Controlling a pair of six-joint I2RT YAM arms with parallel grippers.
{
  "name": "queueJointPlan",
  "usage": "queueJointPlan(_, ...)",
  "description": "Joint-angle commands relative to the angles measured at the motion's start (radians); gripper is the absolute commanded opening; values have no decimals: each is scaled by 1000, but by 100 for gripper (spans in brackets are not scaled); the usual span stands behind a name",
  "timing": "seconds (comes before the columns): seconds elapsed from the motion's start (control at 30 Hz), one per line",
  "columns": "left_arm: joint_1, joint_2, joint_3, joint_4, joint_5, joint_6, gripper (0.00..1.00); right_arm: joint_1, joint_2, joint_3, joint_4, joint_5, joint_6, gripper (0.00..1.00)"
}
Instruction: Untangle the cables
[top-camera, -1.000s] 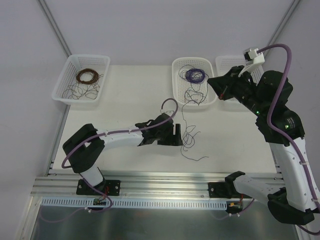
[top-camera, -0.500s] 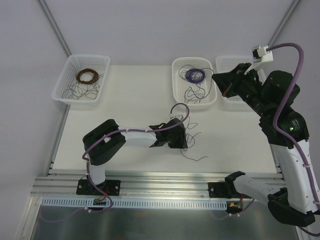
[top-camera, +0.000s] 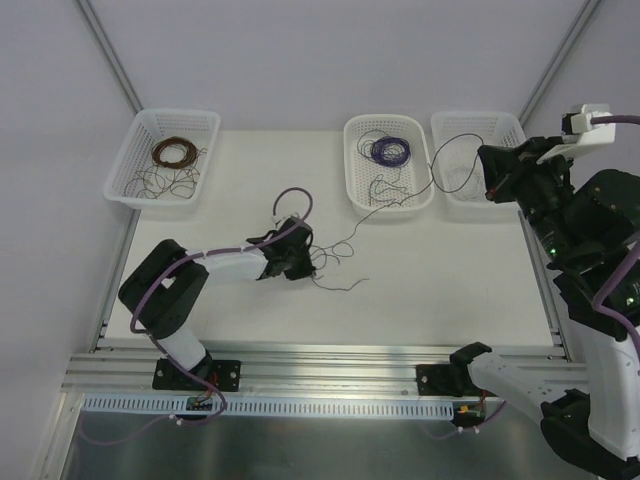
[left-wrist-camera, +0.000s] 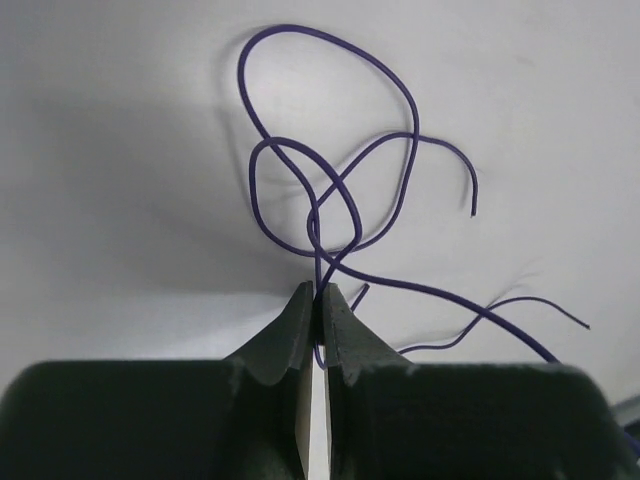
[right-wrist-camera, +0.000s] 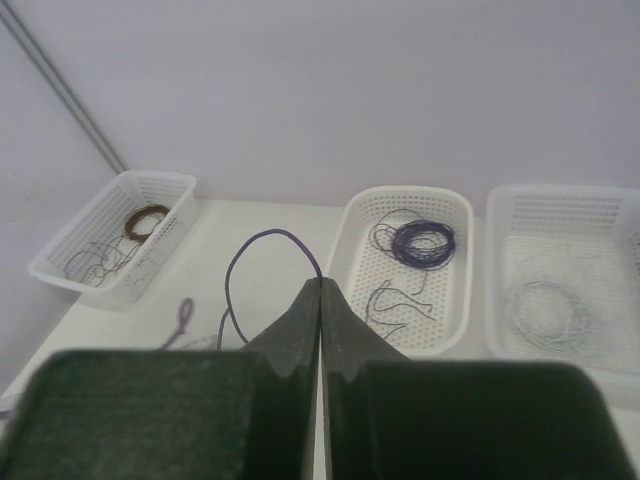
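The cables (top-camera: 330, 262) are thin purple strands in a small loose tangle on the white table. My left gripper (top-camera: 300, 262) is shut on them at the tangle's left side. In the left wrist view the closed fingertips (left-wrist-camera: 318, 292) pinch a purple strand just below crossing loops (left-wrist-camera: 335, 190). One long strand (top-camera: 432, 172) rises from the tangle over the middle basket to my raised right gripper (top-camera: 489, 178). That gripper is shut on it. In the right wrist view the strand (right-wrist-camera: 262, 236) arcs out of the closed gripper tips (right-wrist-camera: 320, 283).
Three white baskets line the far edge. The left basket (top-camera: 130, 160) holds a brown coil and loose dark wires. A purple coil and strands lie in the middle basket (top-camera: 352, 180), and the right basket (top-camera: 505, 125) holds a pale coil. The table's right rail (top-camera: 540, 290) runs under the right arm.
My left gripper closed on the tangle and dragged it left. The right arm pulled back to the right with its strand, drawing that strand out long between the two grippers.
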Motion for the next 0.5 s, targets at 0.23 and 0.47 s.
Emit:
queueJointPlan(0.23, 393, -215, -167, -195, -63, 103, 0, 3, -59, 102, -64, 254, -147, 1)
queueJointPlan(0.47, 548, -226, -179, -238, -43, 122, 0, 1, -99, 114, -72, 300, -161, 1)
